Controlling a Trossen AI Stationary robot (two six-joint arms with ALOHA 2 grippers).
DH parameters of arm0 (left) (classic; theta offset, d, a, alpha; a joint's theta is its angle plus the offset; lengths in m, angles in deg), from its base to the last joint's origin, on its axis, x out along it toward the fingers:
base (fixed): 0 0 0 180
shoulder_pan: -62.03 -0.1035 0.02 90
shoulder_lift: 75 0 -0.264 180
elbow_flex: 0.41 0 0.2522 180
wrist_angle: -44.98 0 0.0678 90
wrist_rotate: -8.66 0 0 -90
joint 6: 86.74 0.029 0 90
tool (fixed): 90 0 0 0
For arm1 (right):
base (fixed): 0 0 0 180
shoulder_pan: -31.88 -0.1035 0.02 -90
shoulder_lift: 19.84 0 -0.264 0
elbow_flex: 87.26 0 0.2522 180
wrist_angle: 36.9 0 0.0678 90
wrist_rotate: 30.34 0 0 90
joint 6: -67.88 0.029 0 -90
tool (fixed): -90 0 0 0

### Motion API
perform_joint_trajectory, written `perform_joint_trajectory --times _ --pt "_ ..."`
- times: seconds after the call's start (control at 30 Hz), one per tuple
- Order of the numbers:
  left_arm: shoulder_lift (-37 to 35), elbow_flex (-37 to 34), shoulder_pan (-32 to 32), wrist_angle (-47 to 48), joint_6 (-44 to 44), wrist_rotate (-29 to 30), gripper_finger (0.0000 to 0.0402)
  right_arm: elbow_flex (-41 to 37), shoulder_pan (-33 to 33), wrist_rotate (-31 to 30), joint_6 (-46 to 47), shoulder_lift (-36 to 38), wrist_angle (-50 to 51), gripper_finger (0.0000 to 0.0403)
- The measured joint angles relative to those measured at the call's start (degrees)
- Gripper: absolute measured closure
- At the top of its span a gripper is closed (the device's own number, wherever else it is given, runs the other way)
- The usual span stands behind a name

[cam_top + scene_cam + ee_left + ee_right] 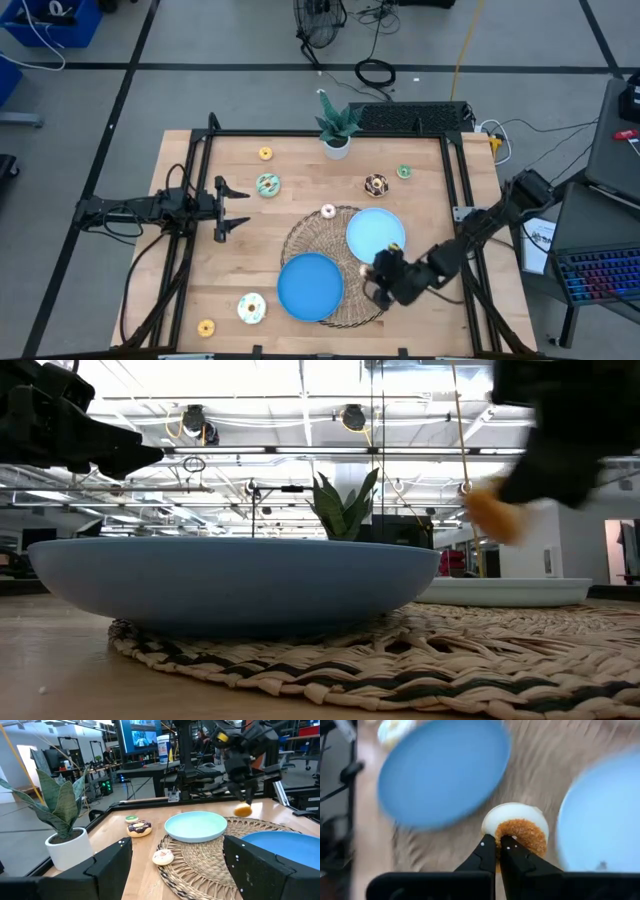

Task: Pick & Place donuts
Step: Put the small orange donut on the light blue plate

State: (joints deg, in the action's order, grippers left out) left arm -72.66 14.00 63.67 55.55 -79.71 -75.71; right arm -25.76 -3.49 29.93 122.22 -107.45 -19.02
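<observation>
My right gripper point(372, 272) is shut on an orange-topped donut with a cream underside point(520, 827), above the woven mat between the two blue plates. That donut also shows in the air in the low view point(492, 513) and the left wrist view point(242, 810). My left gripper point(232, 208) waits open at the table's left, touching nothing. On the table lie a teal donut point(267, 184), a chocolate one point(376, 184), a green one point(404, 172), a pinkish one point(328, 211) on the mat's edge, a small yellow one point(265, 153), a cream one point(251, 308) and another yellow one point(206, 327). My right gripper pinches the orange donut by its rim point(506, 831) between the two fingertips point(487, 849), coming from above at a slant. The donut hangs below the fingers, lifted clear of the mat, its ring face tilted toward the wrist camera.
A dark blue plate point(296, 300) and a light blue plate point(362, 240) sit on a round woven mat point(300, 235). A potted plant point(336, 128) stands at the far edge. A black frame runs round the table point(455, 180).
</observation>
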Motion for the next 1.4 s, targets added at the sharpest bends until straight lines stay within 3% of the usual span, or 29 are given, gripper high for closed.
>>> perform_joint_trajectory --times 0.23,0.47,0.67,1.0,1.4 --pt "0.0 0.0 -0.01 0.01 0.0 0.02 0.0096 0.03 13.74 1.85 -16.71 0.02 -7.04 0.0402" --pt "0.01 0.0 -0.01 0.0 0.0 0.02 0.0096 2.54 23.92 14.42 -36.88 0.04 -21.08 0.0402" --pt "-0.01 0.0 0.01 -0.01 0.0 0.02 0.0096 2.57 25.27 22.41 -52.07 0.07 -33.83 0.0397" --pt "0.01 0.0 -0.01 0.01 0.01 0.02 0.0096 2.57 26.26 35.75 -61.54 0.08 -33.36 0.0399" --pt "-0.01 0.0 -0.01 0.01 0.02 0.03 0.0096 2.54 26.38 33.31 -76.03 0.07 -24.93 0.0396"
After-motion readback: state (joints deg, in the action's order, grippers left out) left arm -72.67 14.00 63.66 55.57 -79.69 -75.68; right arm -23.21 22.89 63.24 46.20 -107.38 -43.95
